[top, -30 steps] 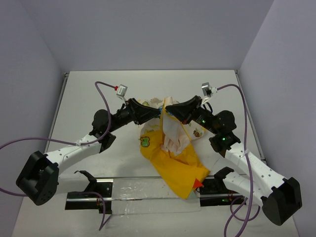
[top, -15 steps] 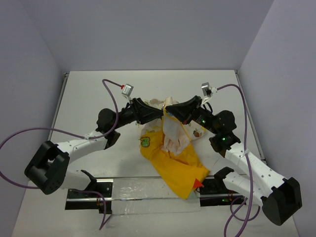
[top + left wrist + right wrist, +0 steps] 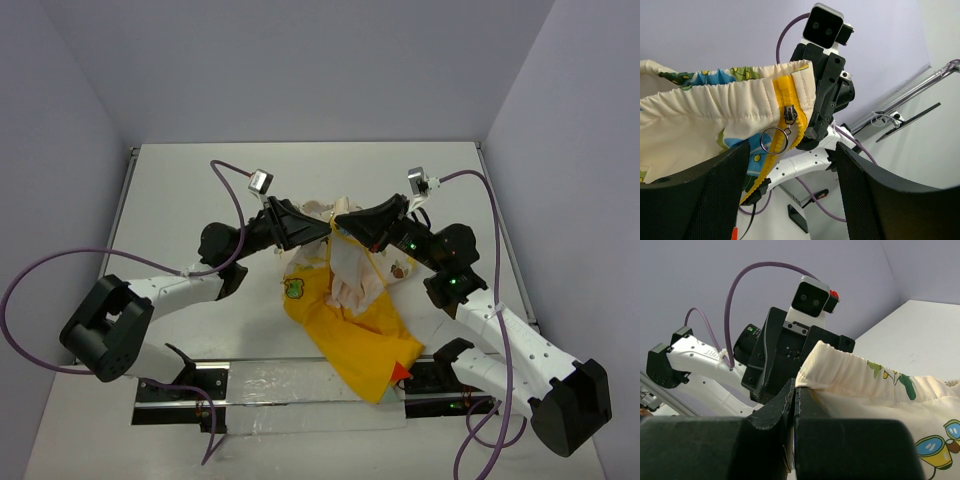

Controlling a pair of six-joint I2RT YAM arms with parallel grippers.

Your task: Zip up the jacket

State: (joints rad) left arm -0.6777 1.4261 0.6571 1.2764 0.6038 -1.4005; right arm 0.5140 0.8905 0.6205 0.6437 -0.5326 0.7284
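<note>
White table point(image 3: 200, 180), plain lavender walls point(image 3: 300, 70)

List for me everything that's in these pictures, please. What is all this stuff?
Small yellow cloth jacket with cream cartoon-print fabric: one, yellow and cream, heaped mid-table, top edge held up.
Yellow zip with metal slider and ring pull: one, on the jacket's raised cream edge.
White table: one, white, under everything.
Metal rail: one, silvery and black, along the near table edge.
Purple cables: several, purple, trailing from the arms.
Left arm: one, black and white, reaching in from the left.
Right arm: one, black and white, reaching in from the right.
Left claw: one, black, open, facing the zip.
Right claw: one, black, shut on the jacket's cream edge.
</note>
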